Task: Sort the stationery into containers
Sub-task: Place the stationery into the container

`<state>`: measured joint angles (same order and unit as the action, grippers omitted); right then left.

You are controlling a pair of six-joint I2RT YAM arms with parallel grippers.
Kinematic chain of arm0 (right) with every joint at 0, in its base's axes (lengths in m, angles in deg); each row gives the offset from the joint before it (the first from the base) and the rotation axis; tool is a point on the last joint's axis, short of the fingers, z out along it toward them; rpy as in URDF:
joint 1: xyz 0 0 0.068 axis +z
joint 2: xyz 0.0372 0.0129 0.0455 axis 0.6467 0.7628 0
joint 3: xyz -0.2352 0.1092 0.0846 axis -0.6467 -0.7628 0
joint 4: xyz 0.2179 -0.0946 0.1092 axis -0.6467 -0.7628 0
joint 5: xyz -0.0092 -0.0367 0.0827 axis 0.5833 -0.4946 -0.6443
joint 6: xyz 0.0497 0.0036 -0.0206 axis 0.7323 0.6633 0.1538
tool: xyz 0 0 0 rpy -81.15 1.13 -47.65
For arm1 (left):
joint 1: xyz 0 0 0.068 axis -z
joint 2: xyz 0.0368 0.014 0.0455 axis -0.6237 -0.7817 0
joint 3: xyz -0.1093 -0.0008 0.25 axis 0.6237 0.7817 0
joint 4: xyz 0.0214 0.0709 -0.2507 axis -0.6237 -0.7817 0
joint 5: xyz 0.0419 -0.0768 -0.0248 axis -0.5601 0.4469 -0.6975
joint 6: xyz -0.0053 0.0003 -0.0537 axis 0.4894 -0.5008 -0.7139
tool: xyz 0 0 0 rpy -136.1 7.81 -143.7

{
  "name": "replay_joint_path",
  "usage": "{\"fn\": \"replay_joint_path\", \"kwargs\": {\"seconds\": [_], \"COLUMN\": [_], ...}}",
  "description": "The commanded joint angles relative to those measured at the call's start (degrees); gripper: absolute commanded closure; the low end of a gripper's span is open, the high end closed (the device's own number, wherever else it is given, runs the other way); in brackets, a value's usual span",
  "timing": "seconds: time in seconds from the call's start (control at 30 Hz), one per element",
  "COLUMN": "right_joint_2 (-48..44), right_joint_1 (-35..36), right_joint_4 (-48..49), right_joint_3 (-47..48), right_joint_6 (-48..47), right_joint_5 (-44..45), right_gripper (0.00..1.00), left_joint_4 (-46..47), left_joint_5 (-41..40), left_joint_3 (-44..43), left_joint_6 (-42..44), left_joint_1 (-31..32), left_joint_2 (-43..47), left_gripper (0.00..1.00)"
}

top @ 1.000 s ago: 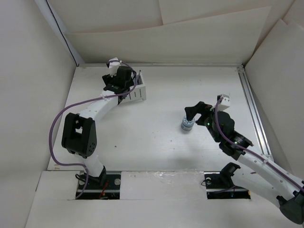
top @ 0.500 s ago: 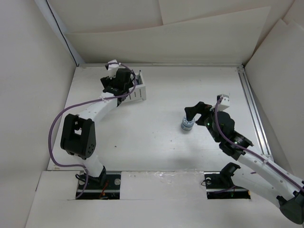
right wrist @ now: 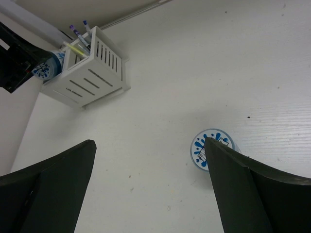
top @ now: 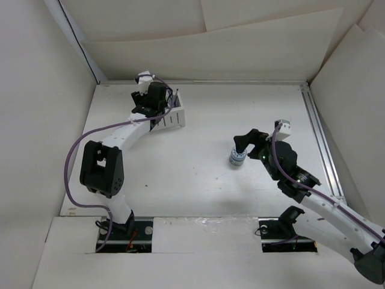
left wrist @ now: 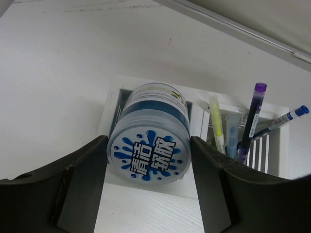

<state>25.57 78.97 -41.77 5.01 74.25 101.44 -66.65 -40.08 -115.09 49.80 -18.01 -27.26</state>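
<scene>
The white slatted organizer (top: 174,117) stands at the far left of the table. In the left wrist view, several pens (left wrist: 252,114) stand in its right section (left wrist: 272,145). My left gripper (left wrist: 149,145) is over it, and both fingers touch the sides of a round blue-and-white tub (left wrist: 148,153) that lies tilted in the left compartment. A second tub (top: 237,158) stands on the table right of centre. My right gripper (top: 249,143) hovers well above it, wide open and empty. In the right wrist view the tub (right wrist: 204,148) shows beside the right finger (right wrist: 243,189).
White walls close the table on three sides. A metal rail (top: 319,138) runs along the right edge. The right wrist view shows the organizer (right wrist: 90,77) far off, with my left gripper (right wrist: 19,58) beside it.
My left gripper has shifted slightly at the organizer, still around the tub. The right arm and the second tub have not moved.
</scene>
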Motion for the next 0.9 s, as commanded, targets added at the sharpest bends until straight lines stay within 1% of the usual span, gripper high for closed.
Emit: {"fn": "replay_joint_path", "kwargs": {"seconds": [0.0, 0.1, 0.13, 0.2, 0.23, 0.37, 0.53, 0.7, 0.77, 0.8, 0.87], "right_joint_2": [-0.8, -0.8, -0.8, -0.2, -0.2, -0.2, -0.2, -0.2, -0.8, -0.8, -0.8], "right_joint_1": [-0.3, -0.3, -0.3, -0.3, -0.3, -0.3, -0.3, -0.3, -0.3, -0.3, -0.3], "right_joint_4": [3.5, 3.5, 3.5, 3.5, 3.5, 3.5, 3.5, 3.5, 3.5, 3.5, 3.5], "right_joint_3": [0.0, 0.0, 0.0, 0.0, 0.0, 0.0, 0.0, 0.0, 0.0, 0.0, 0.0], "right_joint_6": [-0.7, -0.7, -0.7, -0.7, -0.7, -0.7, -0.7, -0.7, -0.7, -0.7, -0.7], "right_joint_5": [-0.5, -0.5, -0.5, -0.5, -0.5, -1.0, -1.0, -1.0, -1.0, -1.0, -1.0], "right_gripper": [0.0, 0.0, 0.0, 0.0, 0.0, 0.0, 0.0, 0.0, 0.0, 0.0, 0.0], "left_joint_4": [0.6, 0.6, 0.6, 0.6, 0.6, -2.5, -8.6, -14.5, -16.9, -17.5, -18.4], "left_joint_5": [-0.7, -0.7, -0.7, -0.1, 0.8, 2.6, 6.7, 9.9, 11.5, 13.4, 15.9], "left_joint_3": [-2.5, -1.9, -1.4, -1.4, -1.4, -4.5, -9.8, -16.0, -18.8, -19.5, -20.0], "left_joint_6": [1.2, 1.2, 1.2, 1.2, 1.2, 1.2, 1.2, 1.8, 1.8, 1.8, 2.4], "left_joint_1": [-0.3, -0.3, -0.3, -0.3, -0.3, -0.3, -0.3, -0.3, -1.4, -1.4, -3.3], "left_joint_2": [0.4, 0.4, 0.4, -0.1, -0.1, 1.1, 2.3, 0.3, -1.0, -1.0, -1.5], "left_gripper": [0.42, 0.42, 0.45, 0.53, 0.59, 0.68, 0.71, 0.76, 0.77, 0.77, 0.77]}}
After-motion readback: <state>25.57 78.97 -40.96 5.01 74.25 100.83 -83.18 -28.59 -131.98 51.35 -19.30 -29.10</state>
